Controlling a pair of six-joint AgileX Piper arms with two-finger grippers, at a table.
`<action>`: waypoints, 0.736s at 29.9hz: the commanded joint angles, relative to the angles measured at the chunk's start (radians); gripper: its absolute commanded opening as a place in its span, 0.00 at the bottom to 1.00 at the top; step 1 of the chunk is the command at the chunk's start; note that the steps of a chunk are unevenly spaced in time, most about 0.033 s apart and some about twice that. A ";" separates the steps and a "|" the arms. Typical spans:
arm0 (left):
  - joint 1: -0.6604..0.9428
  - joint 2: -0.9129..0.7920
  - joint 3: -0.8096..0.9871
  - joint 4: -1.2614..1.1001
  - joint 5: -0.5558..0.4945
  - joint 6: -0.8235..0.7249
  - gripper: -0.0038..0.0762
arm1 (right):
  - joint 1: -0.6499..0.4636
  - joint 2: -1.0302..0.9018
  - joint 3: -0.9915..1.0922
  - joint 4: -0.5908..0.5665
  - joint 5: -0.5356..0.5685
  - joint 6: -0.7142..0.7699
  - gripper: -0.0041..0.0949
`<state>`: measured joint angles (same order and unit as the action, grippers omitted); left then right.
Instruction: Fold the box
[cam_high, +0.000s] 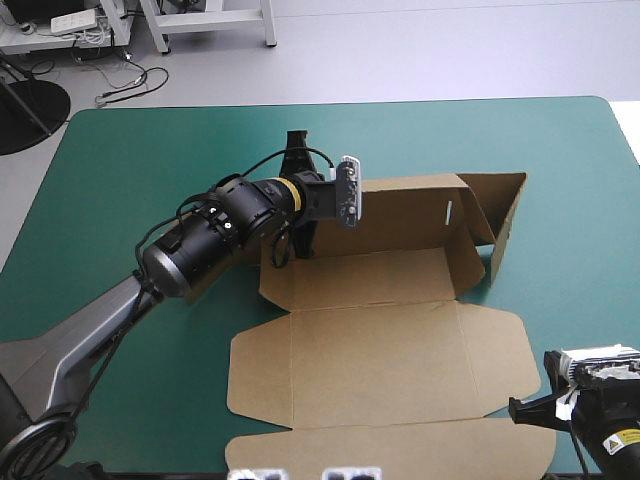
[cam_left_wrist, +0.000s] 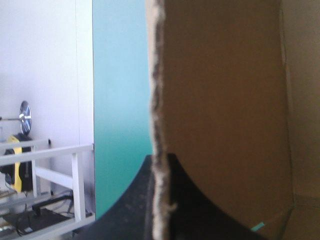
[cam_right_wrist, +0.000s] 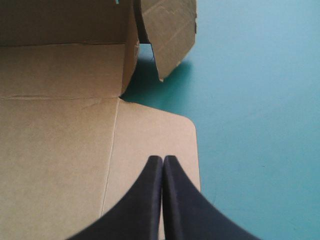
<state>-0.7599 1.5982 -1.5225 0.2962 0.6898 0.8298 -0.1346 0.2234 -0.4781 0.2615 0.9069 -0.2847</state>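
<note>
Board is seen clamped edge-on in the left gripper: one black finger lies on each face of the sheet, and they are pressed all but together on the left end of the far wall of the box. The box is placed right of the middle of the teal-green cover, with its long axis running from the table's left toward its right. The held wall therefore stretches straight ahead of the left gripper, away toward the right end flap, which is raised and tilted. The wide near panel is spread flat toward the robot. The right gripper is closed to a single point with nothing gripped. It is placed over the round-cornered side flap at the right end of that flat panel, though contact with the board cannot be judged. The raised end flap lies ahead of it, well apart. The coming move is judged to turn on that lengthwise line. The wall can be steered only from its left end by the left arm, while the loose right end of the box is far nearer the right arm and would best be handled from there.
</note>
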 joint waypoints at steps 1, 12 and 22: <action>-0.053 -0.048 -0.033 0.024 -0.085 0.022 0.04 | 0.000 0.011 -0.027 0.014 -0.067 -0.007 0.03; -0.070 0.028 -0.027 0.055 -0.099 0.016 0.04 | 0.000 0.011 -0.027 0.018 -0.067 -0.005 0.03; -0.087 0.037 -0.023 0.284 -0.163 -0.262 0.04 | 0.000 0.077 -0.122 -0.081 -0.126 0.145 0.03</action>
<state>-0.8284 1.6791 -1.5225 0.4903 0.5769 0.6470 -0.1346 0.2435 -0.5242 0.1996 0.8768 -0.1643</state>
